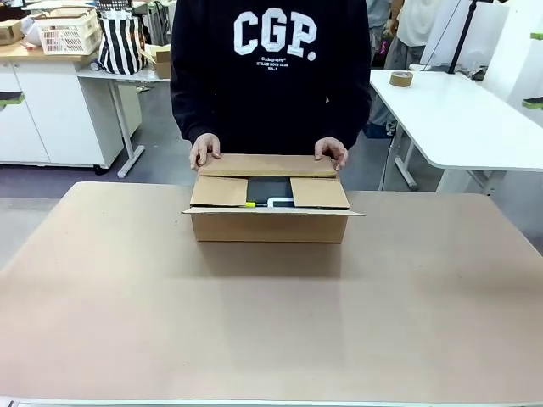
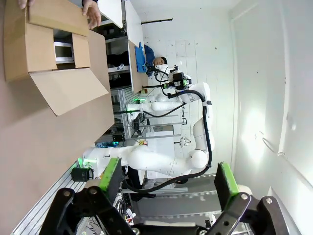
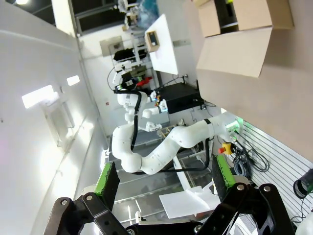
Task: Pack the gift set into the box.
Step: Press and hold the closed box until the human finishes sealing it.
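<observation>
Person's hands (image 1: 204, 150) on box (image 1: 269, 225) flap.

grey floor; a white table (image 1: 458, 119) holds a tape roll (image 1: 401, 79); white cabinet (image 1: 47, 114) with a basket (image 1: 68, 32) at left.

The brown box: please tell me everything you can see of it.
The box is plain brown corrugated cardboard, wider than tall, upright near the table's far edge. Both side flaps are folded in, the far flap is pressed down by the person's two hands, and the near flap sticks out toward the robot. Through the gap show something dark, a white item and a yellow tip. No gripper touches it.
</observation>
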You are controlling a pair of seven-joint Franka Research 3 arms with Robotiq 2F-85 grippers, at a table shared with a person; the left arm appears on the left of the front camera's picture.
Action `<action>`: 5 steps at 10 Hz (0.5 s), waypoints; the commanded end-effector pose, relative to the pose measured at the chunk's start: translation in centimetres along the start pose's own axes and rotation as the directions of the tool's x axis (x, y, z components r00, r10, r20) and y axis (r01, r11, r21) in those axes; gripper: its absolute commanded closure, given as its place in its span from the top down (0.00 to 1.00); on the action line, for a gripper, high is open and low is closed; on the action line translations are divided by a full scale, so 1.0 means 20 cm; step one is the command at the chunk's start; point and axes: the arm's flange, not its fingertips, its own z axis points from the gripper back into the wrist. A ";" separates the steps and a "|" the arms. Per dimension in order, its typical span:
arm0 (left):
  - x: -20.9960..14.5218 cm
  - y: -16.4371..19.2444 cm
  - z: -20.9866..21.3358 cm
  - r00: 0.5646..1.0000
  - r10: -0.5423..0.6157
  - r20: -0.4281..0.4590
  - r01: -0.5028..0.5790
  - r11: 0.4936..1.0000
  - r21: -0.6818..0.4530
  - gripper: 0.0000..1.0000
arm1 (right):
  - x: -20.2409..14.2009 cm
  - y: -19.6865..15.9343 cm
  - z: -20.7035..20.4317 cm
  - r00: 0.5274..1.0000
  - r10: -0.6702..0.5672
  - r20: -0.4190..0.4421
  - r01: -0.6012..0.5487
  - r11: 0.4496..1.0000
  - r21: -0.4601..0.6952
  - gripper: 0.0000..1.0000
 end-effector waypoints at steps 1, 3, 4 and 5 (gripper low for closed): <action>-0.01 -0.01 -0.01 1.000 -0.004 0.008 0.004 1.000 -0.029 1.00 | -0.01 0.00 -0.01 1.000 -0.012 0.008 0.012 1.000 -0.005 1.00; -0.01 -0.01 -0.01 1.000 -0.004 0.008 0.004 1.000 -0.029 1.00 | -0.01 0.00 -0.01 1.000 -0.012 0.008 0.012 1.000 -0.005 1.00; -0.01 -0.01 -0.01 1.000 -0.004 0.008 0.004 1.000 -0.029 1.00 | -0.01 0.00 -0.01 1.000 -0.012 0.008 0.012 1.000 -0.005 1.00; -0.01 -0.01 -0.01 1.000 -0.004 0.008 0.004 1.000 -0.029 1.00 | -0.01 0.00 -0.01 1.000 -0.012 0.008 0.012 1.000 -0.005 1.00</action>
